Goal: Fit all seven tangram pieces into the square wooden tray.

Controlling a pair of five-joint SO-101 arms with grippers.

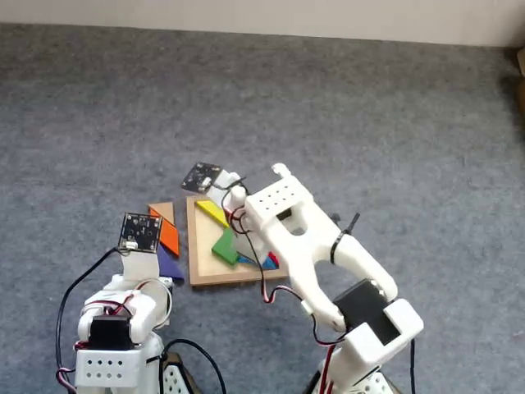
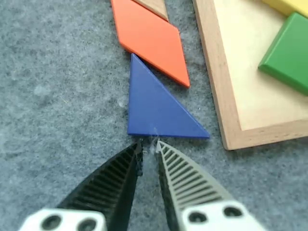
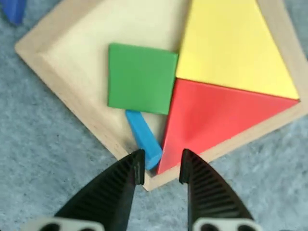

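Four pieces sit inside the square wooden tray: a yellow triangle, a red triangle edge to edge with it, a green square touching both at one corner, and a light blue piece. The light blue piece stands tilted on its edge in the narrow space between the green square, the red triangle and the tray's rim. The right gripper hangs just over that corner with its jaws parted – nothing is clamped between them, though the near end of the light blue piece lies between the fingertips.

Three pieces lie outside on the grey carpet, in a row beside the tray: a wood-coloured piece, an orange parallelogram touching it, and a dark blue triangle whose tip meets the parallelogram. The left gripper is low at the base of the dark blue triangle, jaws drawn together with only a slit left – gripping nothing, the tips right at the triangle's edge.
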